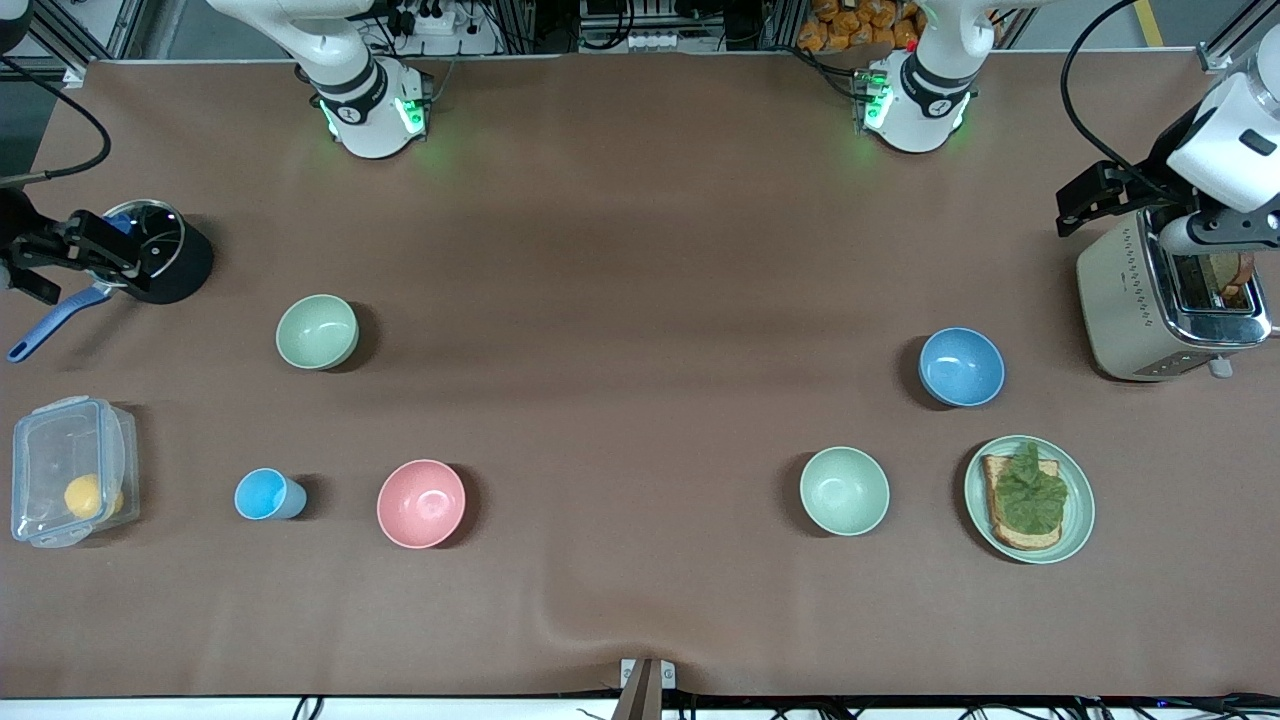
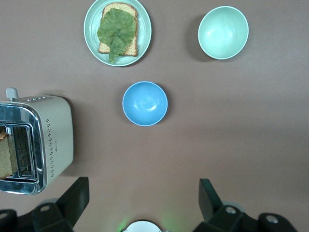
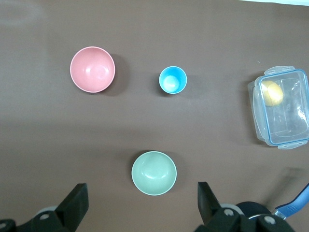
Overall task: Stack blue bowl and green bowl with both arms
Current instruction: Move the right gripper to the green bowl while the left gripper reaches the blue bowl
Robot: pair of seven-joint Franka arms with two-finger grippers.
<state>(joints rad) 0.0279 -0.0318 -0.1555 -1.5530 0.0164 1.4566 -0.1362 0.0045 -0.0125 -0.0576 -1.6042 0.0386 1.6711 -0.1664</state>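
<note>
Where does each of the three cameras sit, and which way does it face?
Front view: high across the table, facing both arm bases; shows the whole table.
Left wrist view: on the left arm's wrist, looking down at the blue bowl; left gripper jaws open.
Right wrist view: on the right wrist, looking down at the green bowl; right gripper jaws open.
Shared: front and left wrist views both show the toaster.

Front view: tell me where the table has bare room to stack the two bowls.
The widest bare stretch is mid-table, bordered by the round sage-green bowl and pink bowl on the right arm's side, the medium-blue bowl and mint-green bowl on the left arm's. Both table ends are crowded: cream toaster, toast plate; black pot, clear box.
</note>
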